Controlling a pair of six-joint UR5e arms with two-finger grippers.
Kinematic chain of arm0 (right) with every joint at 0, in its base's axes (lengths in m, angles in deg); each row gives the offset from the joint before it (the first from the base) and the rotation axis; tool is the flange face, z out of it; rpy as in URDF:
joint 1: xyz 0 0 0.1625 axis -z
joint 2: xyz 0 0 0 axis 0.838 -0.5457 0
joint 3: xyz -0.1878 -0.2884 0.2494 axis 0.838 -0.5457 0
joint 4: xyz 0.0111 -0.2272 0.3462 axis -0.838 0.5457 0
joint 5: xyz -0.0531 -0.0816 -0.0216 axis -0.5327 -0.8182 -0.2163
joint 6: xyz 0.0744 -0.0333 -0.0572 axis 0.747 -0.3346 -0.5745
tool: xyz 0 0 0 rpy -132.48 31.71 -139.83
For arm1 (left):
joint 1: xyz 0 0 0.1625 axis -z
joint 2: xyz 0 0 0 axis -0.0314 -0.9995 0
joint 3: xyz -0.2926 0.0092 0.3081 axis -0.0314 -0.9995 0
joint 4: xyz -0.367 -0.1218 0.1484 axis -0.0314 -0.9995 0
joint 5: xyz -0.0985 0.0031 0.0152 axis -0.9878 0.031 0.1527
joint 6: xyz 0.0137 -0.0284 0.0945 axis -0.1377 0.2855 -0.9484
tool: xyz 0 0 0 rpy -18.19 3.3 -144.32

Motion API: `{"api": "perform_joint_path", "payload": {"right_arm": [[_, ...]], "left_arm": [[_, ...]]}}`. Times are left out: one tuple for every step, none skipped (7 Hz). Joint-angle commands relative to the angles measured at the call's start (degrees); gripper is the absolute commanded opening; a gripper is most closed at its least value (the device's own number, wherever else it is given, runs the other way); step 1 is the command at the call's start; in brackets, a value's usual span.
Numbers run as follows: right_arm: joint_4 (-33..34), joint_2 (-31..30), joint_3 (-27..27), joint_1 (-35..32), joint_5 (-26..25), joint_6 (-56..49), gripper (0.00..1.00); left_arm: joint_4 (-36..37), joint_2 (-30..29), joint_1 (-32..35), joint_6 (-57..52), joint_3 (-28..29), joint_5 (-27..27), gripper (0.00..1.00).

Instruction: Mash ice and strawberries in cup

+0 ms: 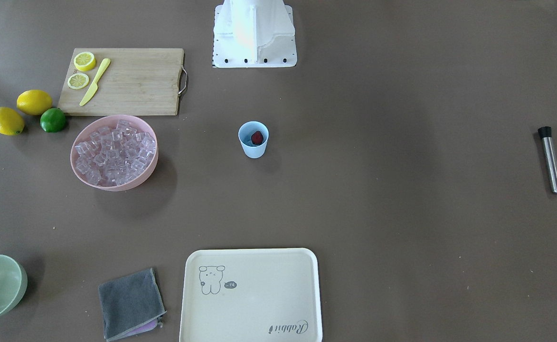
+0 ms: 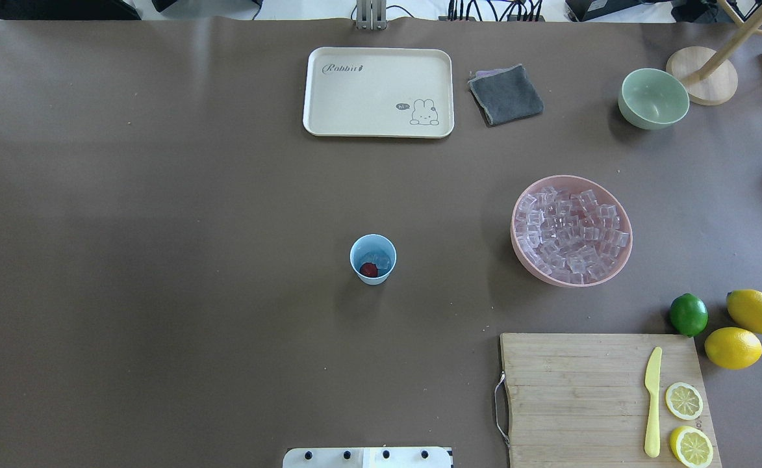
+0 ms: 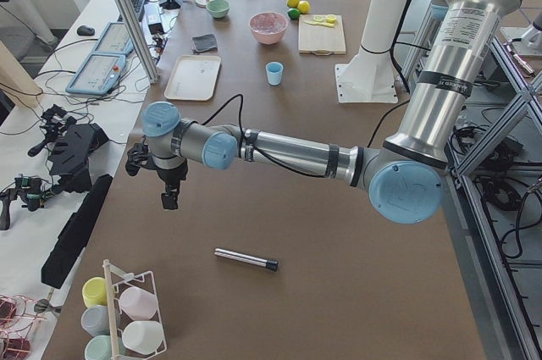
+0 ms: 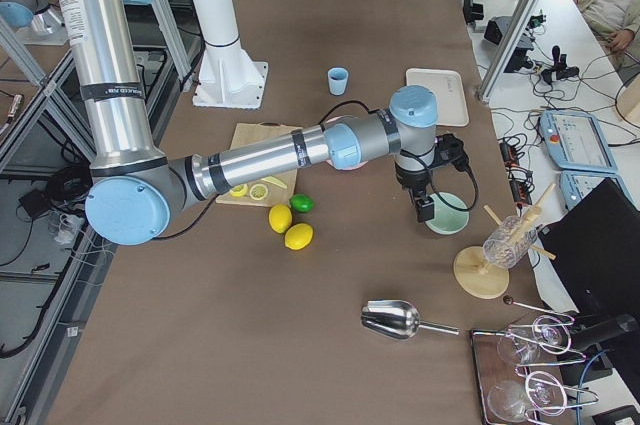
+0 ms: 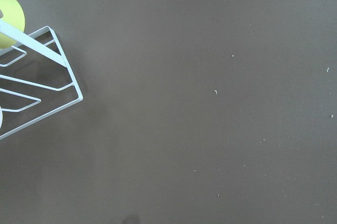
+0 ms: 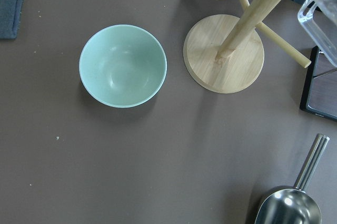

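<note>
The light-blue cup (image 2: pixel 373 259) stands upright mid-table, with a red strawberry (image 2: pixel 369 270) and a little clear ice (image 2: pixel 381 260) inside it; the cup (image 1: pixel 253 139) shows the strawberry (image 1: pixel 257 137) from the front too. More ice (image 2: pixel 572 233) fills a pink bowl (image 2: pixel 621 260). A steel muddler with a black tip (image 1: pixel 550 160) lies far off at the robot's left. My left gripper (image 3: pixel 169 201) hangs above the table near that muddler (image 3: pixel 246 259). Over the table beside the pale-green bowl hangs my right gripper (image 4: pixel 427 209). I cannot tell whether either is open or shut.
A cutting board (image 2: pixel 575 396) holds a yellow knife and lemon halves. Two lemons and a lime (image 2: pixel 688 314) lie beside it. A cream tray (image 2: pixel 329 97), grey cloth (image 2: pixel 505 95), green bowl (image 6: pixel 122 66), wooden stand (image 6: pixel 224 54), steel scoop (image 6: pixel 289 208) and white wire rack (image 5: pixel 37 81) are around.
</note>
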Motion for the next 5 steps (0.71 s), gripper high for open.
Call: {"api": "perform_joint_path", "payload": {"right_arm": [[-0.1, 0.0, 0.1, 0.0, -0.3, 0.0, 1.0], [-0.2, 0.3, 0.1, 0.0, -0.2, 0.0, 1.0], [-0.2, 0.5, -0.1, 0.0, -0.3, -0.1, 1.0], [-0.1, 0.7, -0.1, 0.3, -0.4, 0.0, 1.0], [-0.1, 0.8, -0.1, 0.3, -0.4, 0.1, 1.0]], "left_arm": [[-0.8, -0.3, 0.0, -0.6, 0.3, 0.1, 0.98], [-0.6, -0.4, 0.0, -0.4, 0.1, 0.1, 0.98], [-0.7, 0.0, 0.0, -0.5, 0.2, -0.2, 0.98], [-0.7, 0.0, -0.1, -0.4, 0.5, 0.0, 0.98], [-0.7, 0.0, 0.0, -0.5, 0.4, -0.1, 0.98]]}}
